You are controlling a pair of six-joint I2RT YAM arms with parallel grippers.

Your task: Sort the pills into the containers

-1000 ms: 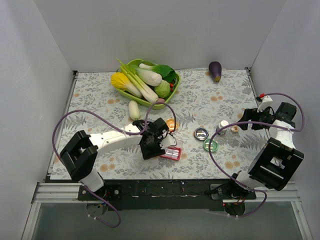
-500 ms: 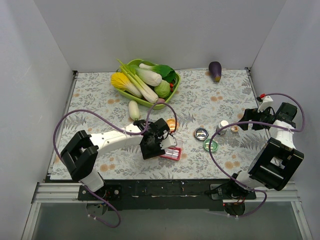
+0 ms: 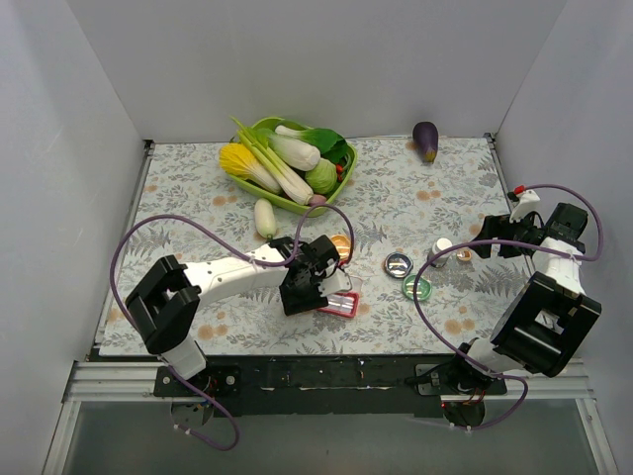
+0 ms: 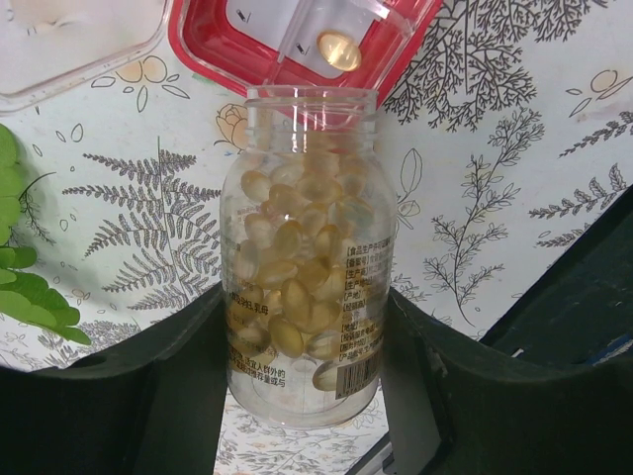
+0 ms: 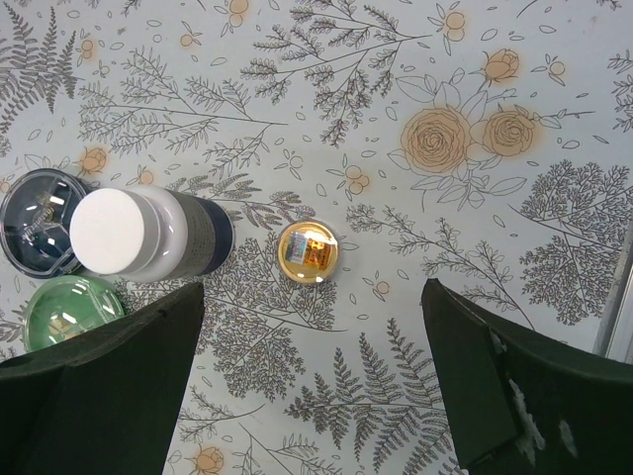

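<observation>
Clear pill bottle (image 4: 297,198) clamped in left hand (image 4: 302,317), mouth seemingly over red box (image 4: 203,45); right hand (image 5: 312,297) spread, empty.

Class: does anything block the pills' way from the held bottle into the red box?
Nothing visible does: the left gripper's bottle is uncapped, its mouth at the red box, where one pill already lies.

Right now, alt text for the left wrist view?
The left claw grips a clear uncapped bottle packed with pale yellow softgel capsules, its mouth pointed at a red compartmented pill box where one capsule lies. Leaf-and-flower print tablecloth underneath.
</observation>
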